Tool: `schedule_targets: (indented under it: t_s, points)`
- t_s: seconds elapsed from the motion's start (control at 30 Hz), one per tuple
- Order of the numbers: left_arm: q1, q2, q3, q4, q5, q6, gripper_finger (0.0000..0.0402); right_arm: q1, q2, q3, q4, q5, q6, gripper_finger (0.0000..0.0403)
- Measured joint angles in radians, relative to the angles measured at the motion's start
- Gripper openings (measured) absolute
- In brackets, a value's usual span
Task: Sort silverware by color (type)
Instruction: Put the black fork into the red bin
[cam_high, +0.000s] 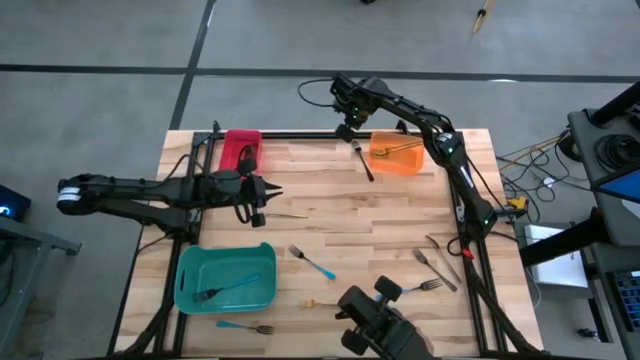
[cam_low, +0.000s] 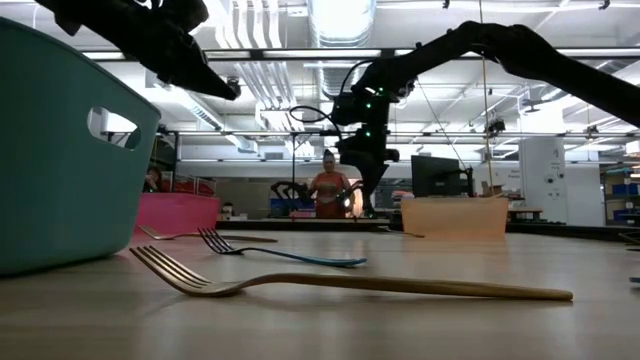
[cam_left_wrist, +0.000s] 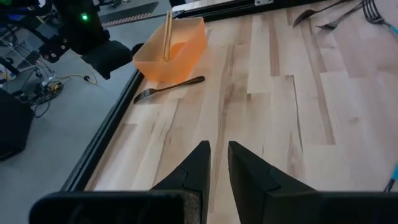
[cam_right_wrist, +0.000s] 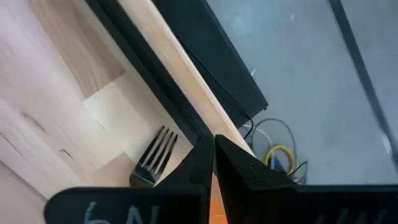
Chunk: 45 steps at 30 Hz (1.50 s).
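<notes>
The left gripper (cam_high: 272, 192) hung above the table's left side, just right of the red bin (cam_high: 240, 148), its fingers (cam_left_wrist: 198, 163) a small way apart and holding nothing. In the teal bin (cam_high: 225, 277) lay a blue-handled fork (cam_high: 228, 289), pointing left. Another blue fork (cam_high: 246, 326) lay in front of that bin. A third blue fork (cam_high: 312, 262) lay slanted mid-table. A gold fork (cam_low: 340, 283) lay near the front edge, prongs left. A dark fork (cam_high: 362, 160) lay beside the orange bin (cam_high: 396, 154), which held a gold fork (cam_high: 397, 149). The right gripper (cam_high: 349, 128) hung at the far edge, fingers together. Two grey pieces of silverware and a blue-handled fork lay at the right.
</notes>
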<state>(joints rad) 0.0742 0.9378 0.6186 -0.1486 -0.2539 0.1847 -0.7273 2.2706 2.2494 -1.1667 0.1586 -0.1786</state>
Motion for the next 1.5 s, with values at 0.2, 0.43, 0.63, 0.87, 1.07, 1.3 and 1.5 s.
schedule_targets:
  t_s: [0.2,0.43,0.63,0.87,1.07,1.3,1.5]
  points:
    - [0.000,-0.008,0.005,0.000,-0.002,0.094,0.0039,0.000,0.000,0.000,0.050,0.000,-0.023,0.0009]
    - [0.003,-0.022,0.008,0.040,-0.059,0.201,0.0039,0.000,0.000,0.000,0.055,0.000,0.139,0.0039]
    - [0.005,-0.029,0.008,0.035,-0.078,0.207,0.0039,0.000,0.000,-0.001,0.028,0.000,0.230,0.0097]
    - [0.006,-0.028,0.008,0.026,-0.078,0.211,0.0039,0.005,0.001,-0.046,0.001,0.000,0.249,0.0139]
    - [0.006,-0.028,0.008,0.026,-0.078,0.211,0.0039,0.017,0.002,-0.088,-0.006,0.000,0.250,0.0147]
    - [0.006,-0.027,0.008,0.027,-0.078,0.211,0.0039,0.036,0.004,-0.169,-0.003,0.000,0.250,0.0148]
    - [0.006,-0.027,0.008,0.027,-0.078,0.211,0.0039,0.036,0.005,-0.232,0.030,0.001,0.257,0.0148]
